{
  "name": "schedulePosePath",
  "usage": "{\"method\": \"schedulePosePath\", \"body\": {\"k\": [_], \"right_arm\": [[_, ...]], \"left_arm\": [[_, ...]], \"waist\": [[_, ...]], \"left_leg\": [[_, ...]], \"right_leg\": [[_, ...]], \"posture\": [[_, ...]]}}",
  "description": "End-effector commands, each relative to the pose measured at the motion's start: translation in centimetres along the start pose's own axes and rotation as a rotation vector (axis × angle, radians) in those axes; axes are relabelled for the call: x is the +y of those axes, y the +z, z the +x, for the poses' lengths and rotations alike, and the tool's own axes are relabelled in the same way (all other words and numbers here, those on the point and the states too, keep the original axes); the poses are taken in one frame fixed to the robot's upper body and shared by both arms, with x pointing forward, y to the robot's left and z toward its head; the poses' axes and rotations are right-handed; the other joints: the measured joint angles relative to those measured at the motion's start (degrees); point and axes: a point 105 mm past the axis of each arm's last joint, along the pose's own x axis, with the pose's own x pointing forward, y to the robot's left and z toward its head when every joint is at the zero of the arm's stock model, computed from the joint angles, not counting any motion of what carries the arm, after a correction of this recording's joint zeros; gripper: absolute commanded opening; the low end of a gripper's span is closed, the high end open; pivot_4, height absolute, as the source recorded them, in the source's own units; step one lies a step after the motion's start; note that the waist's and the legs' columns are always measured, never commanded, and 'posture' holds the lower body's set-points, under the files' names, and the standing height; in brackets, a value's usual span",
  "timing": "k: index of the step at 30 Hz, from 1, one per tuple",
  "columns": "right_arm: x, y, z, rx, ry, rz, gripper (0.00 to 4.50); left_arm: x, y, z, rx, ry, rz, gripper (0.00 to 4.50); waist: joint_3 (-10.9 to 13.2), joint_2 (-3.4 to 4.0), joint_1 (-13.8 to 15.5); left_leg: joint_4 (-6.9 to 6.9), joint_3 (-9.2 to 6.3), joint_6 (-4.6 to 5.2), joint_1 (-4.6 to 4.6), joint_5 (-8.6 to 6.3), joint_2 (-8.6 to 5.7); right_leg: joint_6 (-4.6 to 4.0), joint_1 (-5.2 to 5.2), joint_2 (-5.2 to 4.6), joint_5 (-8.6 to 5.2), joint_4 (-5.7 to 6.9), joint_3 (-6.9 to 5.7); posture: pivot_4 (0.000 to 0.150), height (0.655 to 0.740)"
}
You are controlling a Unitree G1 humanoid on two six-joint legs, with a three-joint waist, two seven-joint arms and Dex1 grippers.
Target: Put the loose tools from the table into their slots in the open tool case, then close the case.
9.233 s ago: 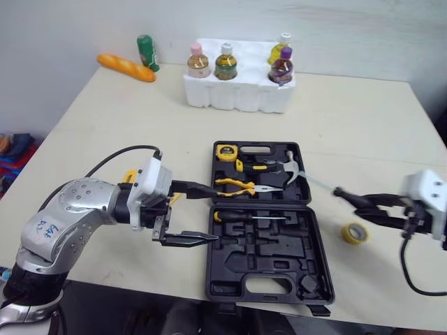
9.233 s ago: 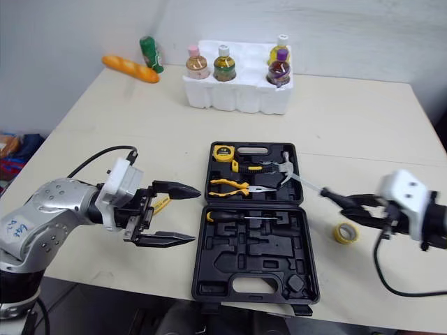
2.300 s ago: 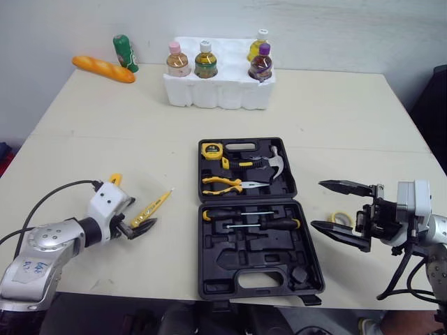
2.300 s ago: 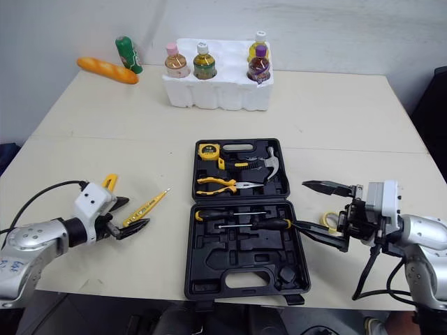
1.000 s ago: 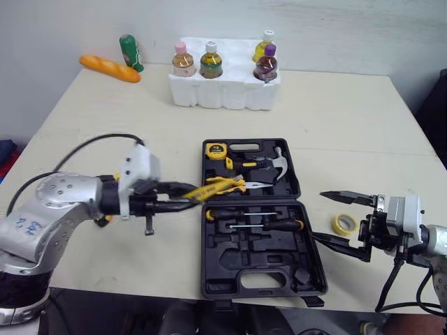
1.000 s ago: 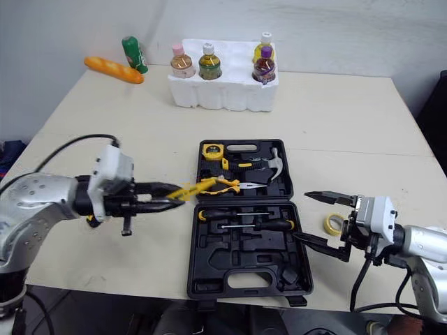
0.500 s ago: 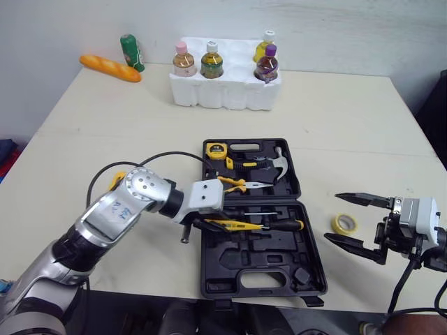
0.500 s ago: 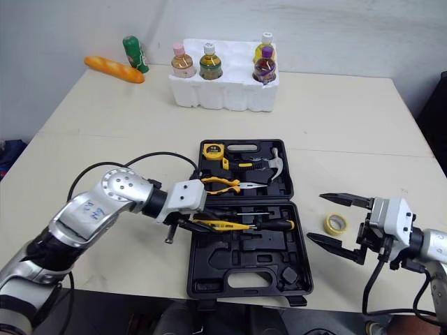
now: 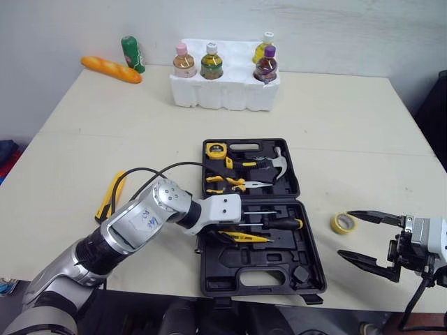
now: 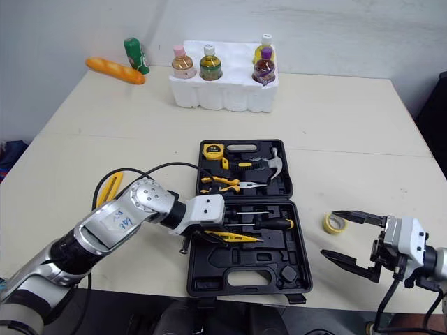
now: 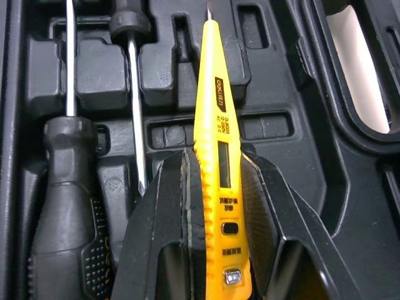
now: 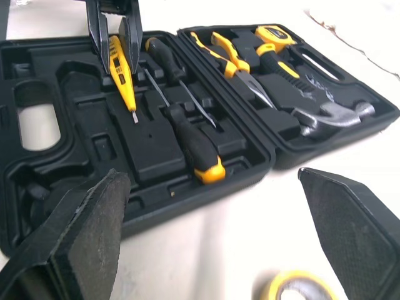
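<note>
1. The left gripper (image 11: 214, 161) is clamped on the yellow voltage tester (image 11: 212, 94). Its two black fingers pinch the handle end, and the blade end sticks out free ahead of them.
2. The tester hangs low over the near half of the open tool case (image 9: 279, 255). It is just on the robot's side of the two black-handled screwdrivers (image 9: 279, 223) already lying in their slots. Whether it touches the moulding cannot be told.
3. The relation that matters is alignment. The tester's long axis runs across the case, roughly parallel to the screwdriver shafts, with its tip pointing to the robot's right. In the left wrist view the blade lies just beside a narrow channel in the black tray, so the tester looks nearly lined up. My guess is that the next move calls for a short descent and a release rather than a turn.
4. The right gripper (image 9: 346, 234) stands wide open and holds nothing. It hovers over the table to the right of the case.
5. The yellow tape roll (image 9: 340, 223) lies loose on the table just beside the right gripper, between its fingers and the case wall. The right arm is clearly the nearer one for it.
6. A yellow-handled tool (image 9: 110, 195) lies on the table well left of the case, on the left arm's side. Its kind is too small to tell.
7. The lid is open, so closing is not yet due.
</note>
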Motion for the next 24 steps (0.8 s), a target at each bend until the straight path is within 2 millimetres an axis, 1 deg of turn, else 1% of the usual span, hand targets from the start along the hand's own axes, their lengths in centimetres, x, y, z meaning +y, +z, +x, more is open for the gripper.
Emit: {"method": "schedulePosePath", "body": {"k": [1,6,13,18,20,24], "right_arm": [[0.0,0.1,-0.7,-0.012,-0.008,-0.027,4.50],[0.4,-0.6,-1.1,-0.011,-0.003,-0.023,4.50],[0.3,-0.7,-1.0,-0.018,-0.018,-0.027,4.50],[0.3,-0.4,-0.5,-0.026,-0.027,-0.029,4.50],[0.3,-0.2,-0.2,-0.031,-0.030,-0.034,4.50],[0.1,0.3,0.4,-0.035,-0.035,-0.040,4.50]], "left_arm": [[0.5,0.2,-0.6,0.020,0.055,0.025,0.51],[0.7,-0.2,-0.9,0.039,0.083,0.006,0.51],[1.1,-0.3,-1.2,0.057,0.111,0.003,0.51],[0.2,-0.9,-1.0,0.108,0.032,0.021,0.51],[-0.1,-0.8,-0.9,0.100,0.014,0.014,0.51],[0.1,-0.7,-0.8,0.093,0.031,0.005,0.51]], "waist": [[0.00,0.00,0.01],[0.00,0.00,0.03],[0.00,0.00,0.03],[0.00,0.00,0.00],[-0.01,0.01,0.00],[-0.01,0.01,0.05]], "left_leg": [[0.00,0.00,-0.01,0.01,0.00,0.00],[0.00,0.00,0.00,0.06,0.02,0.00],[-0.01,-0.01,0.00,0.08,0.02,0.00],[0.00,-0.01,-0.01,0.08,0.02,0.01],[-0.01,-0.01,-0.01,0.09,0.03,0.00],[-0.02,-0.01,-0.01,0.08,0.02,-0.01]], "right_leg": [[0.00,0.01,0.00,0.00,0.01,0.00],[0.00,0.06,-0.02,0.00,0.03,0.00],[-0.01,0.07,-0.03,0.00,0.04,-0.01],[-0.01,0.07,-0.02,0.00,0.05,-0.01],[-0.01,0.07,-0.02,0.00,0.05,-0.01],[-0.01,0.07,-0.04,-0.01,0.04,-0.01]], "posture": [[0.150,0.7400],[0.150,0.7400],[0.150,0.7400],[0.150,0.7400],[0.150,0.7400],[0.150,0.7400]]}}
